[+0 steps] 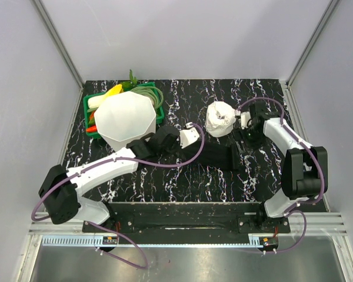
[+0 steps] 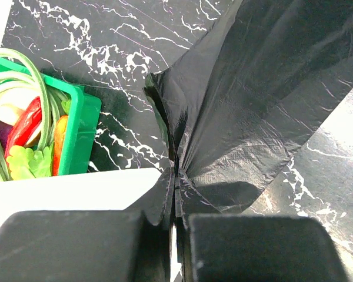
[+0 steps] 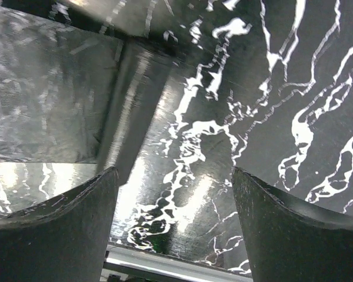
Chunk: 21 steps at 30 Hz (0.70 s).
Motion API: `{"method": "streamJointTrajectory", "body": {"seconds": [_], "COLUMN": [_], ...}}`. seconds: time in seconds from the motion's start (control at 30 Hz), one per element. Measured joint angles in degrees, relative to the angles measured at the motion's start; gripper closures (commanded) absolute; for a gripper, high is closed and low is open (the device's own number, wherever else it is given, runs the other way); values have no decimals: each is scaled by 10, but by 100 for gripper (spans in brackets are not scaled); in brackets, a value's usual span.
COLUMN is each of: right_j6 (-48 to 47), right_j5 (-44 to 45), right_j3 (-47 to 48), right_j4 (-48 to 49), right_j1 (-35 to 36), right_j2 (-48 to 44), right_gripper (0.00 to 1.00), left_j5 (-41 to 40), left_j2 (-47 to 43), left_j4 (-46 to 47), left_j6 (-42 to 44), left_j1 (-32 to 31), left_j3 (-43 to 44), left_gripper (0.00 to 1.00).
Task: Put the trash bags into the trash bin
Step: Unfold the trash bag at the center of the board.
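left gripper [image 2: 176, 218] pinched on trash bag [image 2: 265, 88] edge, likely to haul it to trash bin [image 1: 127, 117]; right gripper [image 3: 173, 202] spread, empty.

The trash bin [image 1: 126, 117] stands with its mouth open to approach from above. The green basket [image 1: 159, 111] crowds its far side, the left arm [image 1: 106, 167] crosses its near side, and the trash bag [image 1: 215, 155] stretches along its near right. The white roll [image 1: 220, 119] stands well to its right, with bare table [image 1: 185, 100] between.
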Motion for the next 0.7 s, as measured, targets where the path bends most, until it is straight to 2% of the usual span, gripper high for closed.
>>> {"method": "streamJointTrajectory", "body": {"seconds": [0.3,0.47,0.7], "right_j6": [27,29,16], "right_j5": [-26,5,19], "right_j3": [9,-11,-38], "right_j4": [36,72,79], "right_j1": [73,73,51], "right_j2": [28,78,66], "right_gripper": [18,19,19], "left_j5": [3,7,7], "left_j2": [-5,-17,-54], "left_j4": [-3,-13,-17], "left_j6": [5,13,29], "left_j1": [0,0,1], "left_j3": [-6,-12,-46], "left_gripper": [100,100,100]}}
